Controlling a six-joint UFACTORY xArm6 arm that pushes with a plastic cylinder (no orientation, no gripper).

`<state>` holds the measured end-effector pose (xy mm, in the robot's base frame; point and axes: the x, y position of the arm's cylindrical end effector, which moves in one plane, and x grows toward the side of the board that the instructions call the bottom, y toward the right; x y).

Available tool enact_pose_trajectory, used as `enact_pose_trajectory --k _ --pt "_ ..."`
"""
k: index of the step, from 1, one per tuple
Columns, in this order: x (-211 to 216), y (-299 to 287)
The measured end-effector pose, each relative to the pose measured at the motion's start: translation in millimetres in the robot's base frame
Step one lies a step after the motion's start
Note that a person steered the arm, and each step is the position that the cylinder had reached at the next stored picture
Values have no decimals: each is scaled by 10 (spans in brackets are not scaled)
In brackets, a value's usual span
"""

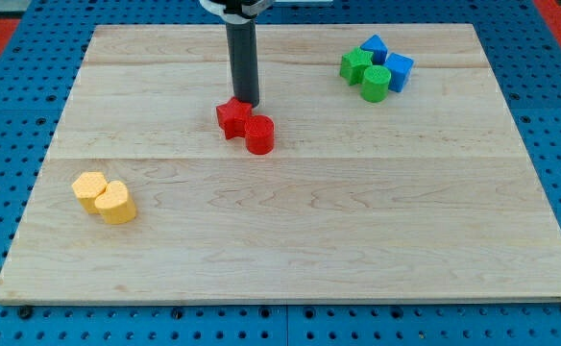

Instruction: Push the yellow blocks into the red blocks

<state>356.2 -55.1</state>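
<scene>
Standing upright over the wooden board (290, 240), our rod (243, 58) sets my tip (247, 103), which has no jaws and grips nothing, against the red star block (231, 117), near the top edge. The red cylinder (259, 135) touches it. Two yellow blocks (104, 197) sit together near the left edge.

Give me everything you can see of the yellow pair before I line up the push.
The yellow blocks are two small, matte-looking pieces lying flat on the wooden board near its left edge, pressed side by side. The upper-left one looks hexagonal, the lower-right one rounder. Nothing else touches them; my tip sits far off, against the red star block.
</scene>
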Motion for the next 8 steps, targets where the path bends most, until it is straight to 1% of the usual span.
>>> enact_pose_trajectory --k 1,2,3,4,5,6,7,8 --pt "88 -605" --pt "361 -405" --pt "382 -1433" --pt "771 -2084" --pt "1519 -1970" --pt "1626 -1444" --pt "1239 -935" --pt "1075 -1081"
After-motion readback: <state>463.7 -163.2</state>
